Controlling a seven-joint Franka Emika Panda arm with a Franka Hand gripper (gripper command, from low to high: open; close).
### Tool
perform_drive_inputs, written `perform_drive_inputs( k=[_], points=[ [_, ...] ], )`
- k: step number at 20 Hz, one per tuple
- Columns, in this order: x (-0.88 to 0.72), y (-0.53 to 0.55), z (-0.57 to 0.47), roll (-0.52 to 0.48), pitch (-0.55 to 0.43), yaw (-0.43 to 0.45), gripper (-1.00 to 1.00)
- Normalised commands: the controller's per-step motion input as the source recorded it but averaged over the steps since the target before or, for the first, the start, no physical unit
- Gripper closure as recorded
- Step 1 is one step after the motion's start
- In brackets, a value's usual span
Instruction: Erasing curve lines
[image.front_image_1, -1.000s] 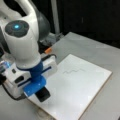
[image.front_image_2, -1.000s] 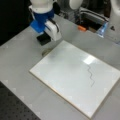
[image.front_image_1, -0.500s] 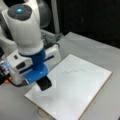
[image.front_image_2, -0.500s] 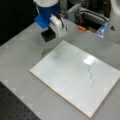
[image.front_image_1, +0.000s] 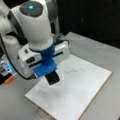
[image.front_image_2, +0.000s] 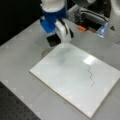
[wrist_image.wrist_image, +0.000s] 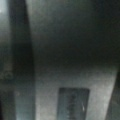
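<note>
The curve lines (image.front_image_2: 90, 75) are showing as 1 thin, faint grey wavy stroke on the white board (image.front_image_2: 70, 82), sitting toward a front view's right part of the board and running roughly top to bottom. In a front view the same stroke (image.front_image_1: 73, 71) is lying across the board's (image.front_image_1: 82, 95) upper middle, just to the right of the tool. The stroke is looking whole and unsmeared.

The gripper (image.front_image_1: 51, 75) is hanging over the board's near-left area, carrying a black eraser block (image.front_image_1: 53, 78) beneath its blue mount; whether the block is touching the surface is not clear. In a front view the gripper (image.front_image_2: 56, 37) is sitting at the board's top corner, with the eraser block (image.front_image_2: 52, 40) over the grey table (image.front_image_2: 20, 50) just beyond the board's edge, well apart from the stroke. I cannot tell how the fingers are set, as the blue mount is hiding them.

The wrist view is giving only dim grey shapes.
</note>
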Motion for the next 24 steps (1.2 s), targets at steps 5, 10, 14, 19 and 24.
perform_drive_inputs(
  k=[5, 10, 14, 19, 24],
  points=[
    [-0.23, 0.34, -0.23, 0.085, -0.203, -0.227, 1.0],
    [-0.25, 0.29, -0.24, 0.038, -0.226, -0.218, 1.0],
    [-0.32, 0.34, -0.24, 0.02, -0.235, -0.218, 1.0],
    [-0.38, 0.36, -0.23, 0.032, -0.264, -0.208, 1.0],
    [-0.36, 0.36, -0.16, 0.013, -0.286, -0.165, 1.0]
  ],
)
